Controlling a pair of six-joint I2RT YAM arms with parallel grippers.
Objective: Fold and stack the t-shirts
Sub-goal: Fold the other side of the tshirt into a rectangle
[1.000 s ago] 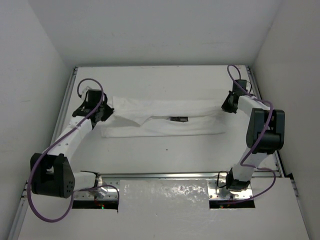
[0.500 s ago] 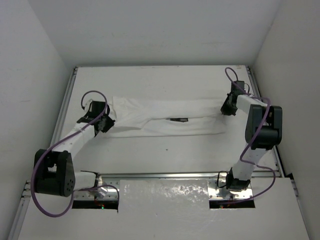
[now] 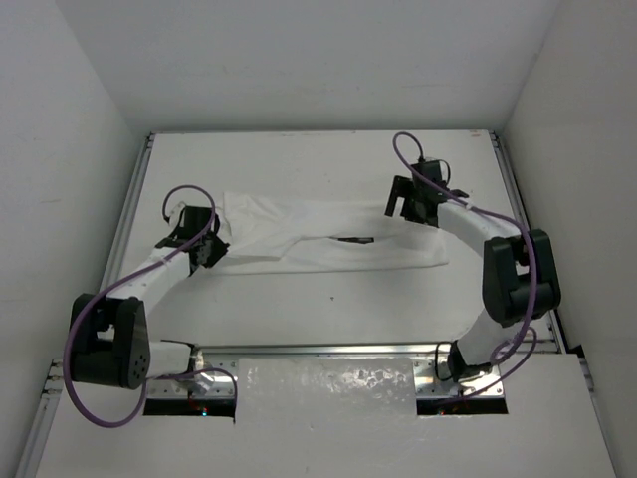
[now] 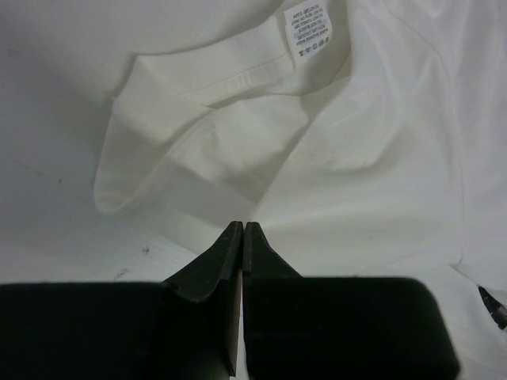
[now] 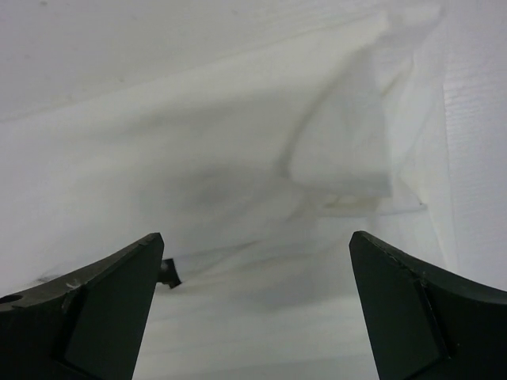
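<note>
The white t-shirt lies folded in a long band across the table, its small black mark on the near side. My left gripper sits at the band's left end, shut on the shirt's edge. In the left wrist view the closed fingertips meet the t-shirt just below the collar and its label. My right gripper hovers over the band's right part, open and holding nothing. In the right wrist view the right gripper stands wide over rumpled cloth, with the black mark by one finger.
White walls close in the table on three sides. Metal rails run along its left and right edges. A crinkled shiny sheet lies between the arm bases at the near edge.
The right gripper has opened, let go of the shirt's right end and swung left over the shirt. The left gripper stayed shut and sank a little; the shirt now lies flatter.
</note>
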